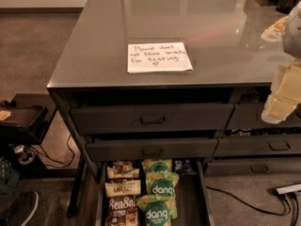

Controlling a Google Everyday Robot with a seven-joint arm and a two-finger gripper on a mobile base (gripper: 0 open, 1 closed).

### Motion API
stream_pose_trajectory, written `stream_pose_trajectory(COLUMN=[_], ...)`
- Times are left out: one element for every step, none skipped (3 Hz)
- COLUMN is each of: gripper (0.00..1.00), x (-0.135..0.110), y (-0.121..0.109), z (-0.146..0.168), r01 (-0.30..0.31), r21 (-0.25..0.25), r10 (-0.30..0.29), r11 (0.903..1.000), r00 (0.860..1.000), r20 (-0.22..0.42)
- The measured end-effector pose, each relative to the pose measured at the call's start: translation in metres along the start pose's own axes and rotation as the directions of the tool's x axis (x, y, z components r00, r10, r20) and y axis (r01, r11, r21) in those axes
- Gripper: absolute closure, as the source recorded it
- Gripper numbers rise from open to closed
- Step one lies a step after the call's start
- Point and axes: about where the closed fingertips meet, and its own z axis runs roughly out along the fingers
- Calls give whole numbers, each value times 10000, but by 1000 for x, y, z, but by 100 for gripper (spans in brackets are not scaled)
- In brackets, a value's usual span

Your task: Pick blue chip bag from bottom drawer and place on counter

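The bottom drawer (201,192) stands pulled open below the cabinet. The blue chip bag (185,166) lies at its back right, partly under the drawer above, next to the green "dang" bags (162,185). Brown-and-cream "SeaSalt" bags (122,199) fill the drawer's left side. The counter (155,18) is a glossy grey-brown top with a white handwritten note (159,57) near its front edge. My gripper (281,102) hangs at the right edge of the view, pale cream, in front of the counter's front right corner, well above and to the right of the open drawer.
Two shut dark grey drawers with protruding bar handles (152,119) sit above the open one, with more drawers (280,146) to the right. A power strip and cables (288,189) lie on the floor at right. A dark low stand with cables (23,119) is at left.
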Motion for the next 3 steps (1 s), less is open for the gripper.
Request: stream_pose_trajectory(gripper=[0, 0, 0], x=[0, 0, -2], y=[0, 8, 38], z=[0, 14, 44], r01=[0, -14, 201], r21=[0, -72, -110], r10=[0, 17, -185], r11=[10000, 10000, 9997], r00=[10000, 9992, 9910], r20=[0, 388, 1326])
